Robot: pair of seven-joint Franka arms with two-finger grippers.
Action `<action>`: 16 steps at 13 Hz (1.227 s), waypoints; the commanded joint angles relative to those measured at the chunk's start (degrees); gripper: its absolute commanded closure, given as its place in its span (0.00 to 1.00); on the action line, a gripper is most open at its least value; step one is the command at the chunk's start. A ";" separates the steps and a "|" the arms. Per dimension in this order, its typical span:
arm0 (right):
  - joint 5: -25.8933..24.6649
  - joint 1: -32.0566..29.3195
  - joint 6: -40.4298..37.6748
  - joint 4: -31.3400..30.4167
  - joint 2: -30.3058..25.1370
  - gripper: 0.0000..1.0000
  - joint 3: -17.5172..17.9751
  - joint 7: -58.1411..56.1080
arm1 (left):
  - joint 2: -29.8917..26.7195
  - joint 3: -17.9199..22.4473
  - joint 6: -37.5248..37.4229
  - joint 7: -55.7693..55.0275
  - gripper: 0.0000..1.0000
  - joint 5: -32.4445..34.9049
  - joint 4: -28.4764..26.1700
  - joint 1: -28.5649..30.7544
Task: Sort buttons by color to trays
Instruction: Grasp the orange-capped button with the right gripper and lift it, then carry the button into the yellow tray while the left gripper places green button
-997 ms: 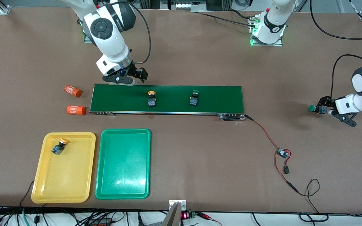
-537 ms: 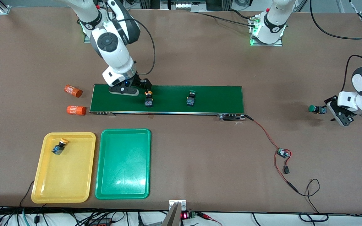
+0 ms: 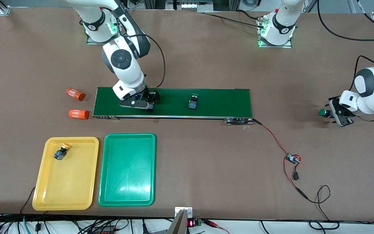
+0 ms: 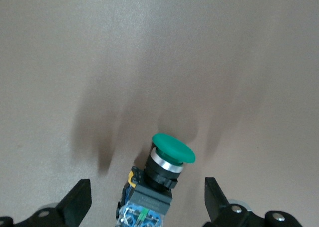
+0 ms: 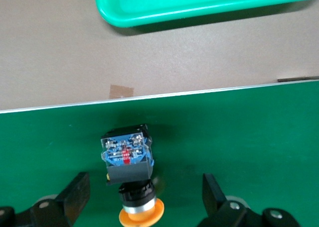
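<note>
My right gripper (image 3: 148, 104) is open, low over the belt, its fingers (image 5: 77, 193) on either side of a yellow-orange button (image 5: 130, 173) without touching it; the hand hides that button in the front view. A green button (image 3: 193, 101) lies on the belt nearer the left arm's end. My left gripper (image 3: 331, 113) is open at the left arm's end of the table, its fingers (image 4: 79, 201) on either side of a second green button (image 4: 164, 170) that lies on the table (image 3: 322, 112). Another yellow-orange button (image 3: 62, 151) lies in the yellow tray (image 3: 44, 195). The green tray (image 3: 127, 195) beside it holds nothing.
The long dark-green conveyor belt (image 3: 219, 100) crosses the middle of the table. Two orange cylinders (image 3: 75, 94) (image 3: 79, 114) lie off its right-arm end. A red-black wire runs from the belt to a small circuit board (image 3: 292, 158). The green tray's rim shows in the right wrist view (image 5: 199, 5).
My right gripper came down onto the belt and now straddles the yellow-orange button. Both belt buttons drifted toward the right arm's end. My left gripper turned and opened wider around the green button.
</note>
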 commanded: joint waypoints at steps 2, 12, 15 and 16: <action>-0.97 0.25 0.23 1.77 2.11 0.00 -0.23 0.55 | -0.61 -0.15 3.56 4.69 0.00 1.27 -1.52 0.46; -2.81 -0.54 0.06 3.09 3.69 1.00 -0.41 1.77 | 1.50 0.02 4.00 5.58 0.01 1.27 -2.23 3.27; -2.90 -2.47 -5.53 8.86 2.99 1.00 -0.93 0.73 | 1.33 -0.07 3.92 10.47 0.61 1.45 -2.05 3.10; -2.99 -3.61 -10.35 13.76 3.42 1.00 -0.93 0.20 | 0.98 -0.24 3.92 12.33 0.80 1.45 -1.96 3.10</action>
